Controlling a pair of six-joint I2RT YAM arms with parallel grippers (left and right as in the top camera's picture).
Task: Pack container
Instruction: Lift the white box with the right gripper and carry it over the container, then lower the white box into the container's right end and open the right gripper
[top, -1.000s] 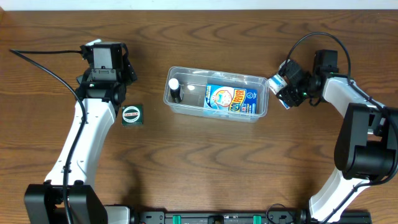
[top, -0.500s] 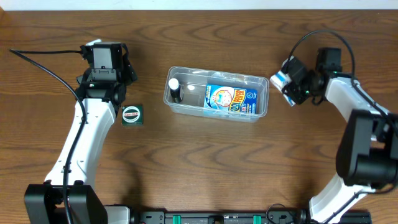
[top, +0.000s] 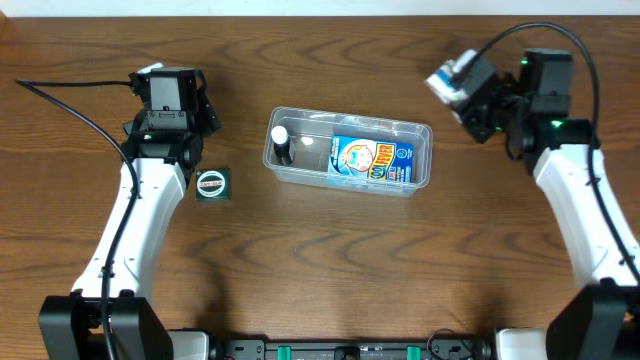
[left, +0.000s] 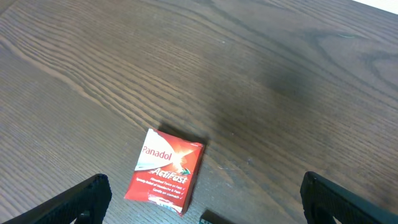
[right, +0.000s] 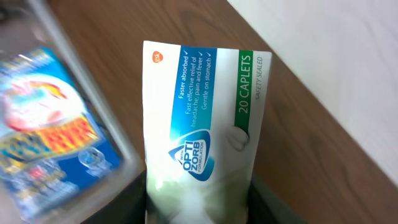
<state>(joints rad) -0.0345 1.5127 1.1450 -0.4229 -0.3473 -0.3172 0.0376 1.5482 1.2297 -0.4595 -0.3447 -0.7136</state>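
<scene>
Caplets carton (right: 200, 124) in the right gripper (right: 199, 202): white card with blue and green bands, "Optizorb" and "20 caplets" printed on it. The dark fingers (right: 264, 202) pinch its lower end from both sides, so that's a firm grip. From overhead, the gripper and carton sit in the upper right of the frame, just outside the right end of the container (top: 350, 116).

The clear plastic tub lies centre frame on the wooden table (top: 330, 270), its long side running across the picture. Inside, a blue cold-and-fever box (top: 372, 160) lies flat in the right half, and a small dark bottle with a white cap (top: 281, 140) is at the left end.

Over in the upper left, the left gripper (left: 208, 196) has its jaws spread wide with nothing between them. Its wrist view shows a red Panadol ActiFast box (left: 165, 171) flat on the wood below. A small dark green packet with a round emblem (top: 212, 186) rests on the table just beside the left arm (top: 140, 220).
</scene>
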